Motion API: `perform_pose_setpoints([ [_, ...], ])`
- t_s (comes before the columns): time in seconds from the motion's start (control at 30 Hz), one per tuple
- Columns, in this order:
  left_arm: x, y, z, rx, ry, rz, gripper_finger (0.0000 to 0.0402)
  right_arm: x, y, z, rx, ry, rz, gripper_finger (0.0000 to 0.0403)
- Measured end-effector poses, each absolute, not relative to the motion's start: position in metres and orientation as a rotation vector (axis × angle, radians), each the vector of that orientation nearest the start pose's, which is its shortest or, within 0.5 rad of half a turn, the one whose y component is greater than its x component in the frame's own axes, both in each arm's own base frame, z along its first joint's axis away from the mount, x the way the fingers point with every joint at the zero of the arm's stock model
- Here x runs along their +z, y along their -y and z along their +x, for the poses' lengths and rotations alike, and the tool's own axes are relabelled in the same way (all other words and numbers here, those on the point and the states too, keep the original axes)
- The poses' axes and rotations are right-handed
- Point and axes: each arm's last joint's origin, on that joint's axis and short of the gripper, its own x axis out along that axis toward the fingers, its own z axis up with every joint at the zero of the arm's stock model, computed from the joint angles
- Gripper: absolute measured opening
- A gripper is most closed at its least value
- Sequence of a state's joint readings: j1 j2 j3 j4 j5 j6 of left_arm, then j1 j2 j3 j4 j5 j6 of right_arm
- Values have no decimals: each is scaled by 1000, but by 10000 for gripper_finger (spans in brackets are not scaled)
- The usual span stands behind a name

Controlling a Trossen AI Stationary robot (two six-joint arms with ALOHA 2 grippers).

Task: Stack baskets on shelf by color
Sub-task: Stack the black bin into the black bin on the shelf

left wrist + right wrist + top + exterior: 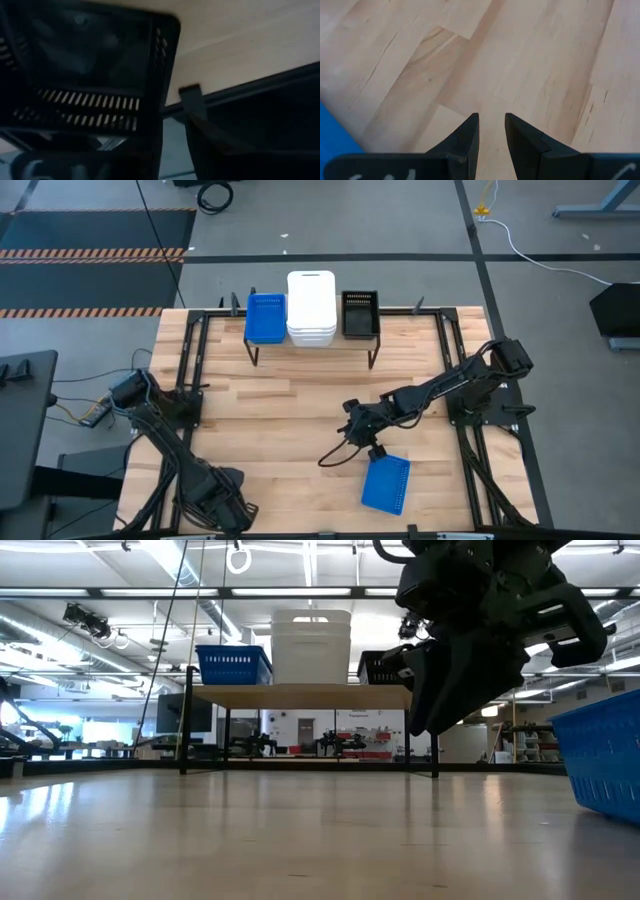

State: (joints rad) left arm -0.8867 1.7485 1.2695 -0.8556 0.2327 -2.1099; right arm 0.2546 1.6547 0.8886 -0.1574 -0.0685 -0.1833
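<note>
The shelf stands at the table's far middle. On its plank top rest a blue basket, a stack of white baskets and a black basket. Another blue basket lies on the table at the near right. Beside its far edge my right gripper hovers over bare wood, open by a narrow gap and holding nothing. My left gripper is at the table's near left edge. Its wrist view is filled by a black slotted basket; whether it touches that basket does not show.
A black metal frame runs along the table's left and right sides. Bare wood lies between the shelf and the arms. In the low view the blue basket stands right of my right gripper.
</note>
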Motion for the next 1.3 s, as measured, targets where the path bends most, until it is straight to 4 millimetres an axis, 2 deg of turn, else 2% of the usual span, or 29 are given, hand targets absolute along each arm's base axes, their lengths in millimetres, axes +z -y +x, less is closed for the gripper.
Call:
perform_pose_setpoints([
  [0.1, 209, 264, 206, 740, -1537, -1156, 115, 163, -81, 308, 385, -895, -252, 100],
  [0.33, 190, 271, 208, 788, -1552, -1123, 172, 163, -81, 308, 385, -896, -254, 100],
  [0.53, 170, 275, 206, 837, -1553, -1017, 185, 162, -80, 306, 386, -919, -255, 100],
  [0.67, 162, 273, 208, 806, -1573, -935, 147, 161, -79, 306, 382, -924, -254, 100],
  [0.87, 161, 263, 214, 763, -1580, -822, 18, 161, -79, 306, 391, -922, -269, 100],
  [1.03, 165, 247, 222, 724, -1601, -706, 7, 164, -79, 306, 386, -949, -255, 100],
  [1.17, 179, 224, 235, 661, -1591, -654, 5, 174, -80, 304, 368, -1015, -218, 100],
  [1.3, 202, 195, 250, 578, -1505, -594, 4, 181, -84, 300, 352, -1115, -184, 100],
])
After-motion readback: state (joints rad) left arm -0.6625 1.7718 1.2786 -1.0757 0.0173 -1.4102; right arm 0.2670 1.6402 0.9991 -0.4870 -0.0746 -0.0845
